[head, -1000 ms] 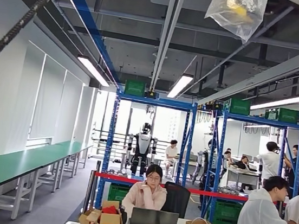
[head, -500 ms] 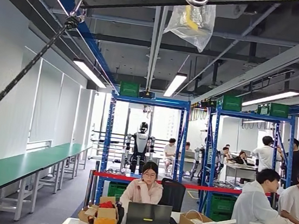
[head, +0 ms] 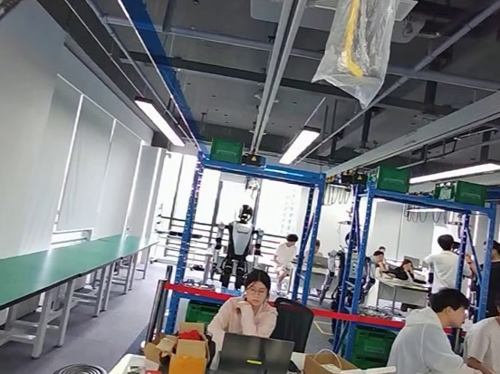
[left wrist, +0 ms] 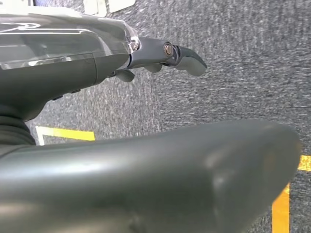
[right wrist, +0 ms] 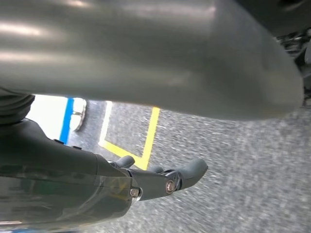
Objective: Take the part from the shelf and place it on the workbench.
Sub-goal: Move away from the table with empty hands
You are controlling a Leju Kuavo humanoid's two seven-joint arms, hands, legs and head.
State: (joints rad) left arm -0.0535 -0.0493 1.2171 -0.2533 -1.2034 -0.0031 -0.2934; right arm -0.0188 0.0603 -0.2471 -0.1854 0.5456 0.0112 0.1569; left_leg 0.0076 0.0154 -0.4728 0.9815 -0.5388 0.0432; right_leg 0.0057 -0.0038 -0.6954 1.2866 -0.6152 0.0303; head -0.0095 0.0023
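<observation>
Blue metal shelves (head: 250, 233) stand far ahead in the head view, with more blue shelves (head: 424, 263) to their right. I cannot make out any part on them from here. A long green-topped workbench (head: 30, 271) runs along the left wall. My left hand (left wrist: 110, 63) hangs over grey carpet with its fingers (left wrist: 185, 56) stretched out and nothing in it. Over the floor on the other side, my right hand (right wrist: 110, 182) also holds nothing, its fingers (right wrist: 187, 172) straight.
A person at a laptop (head: 249, 313) sits at a desk with cardboard boxes (head: 186, 362) between me and the shelves. More people (head: 431, 348) sit at the right. Red tape (head: 213, 294) spans the shelf front. Another humanoid robot (head: 238, 245) stands behind. Yellow floor lines (right wrist: 148, 138) run below.
The whole head picture has shifted and bobbed, so the camera has moved. The hanging plastic bag and the overhead rope sit differently in the frame. Both hands' earlier state is not shown.
</observation>
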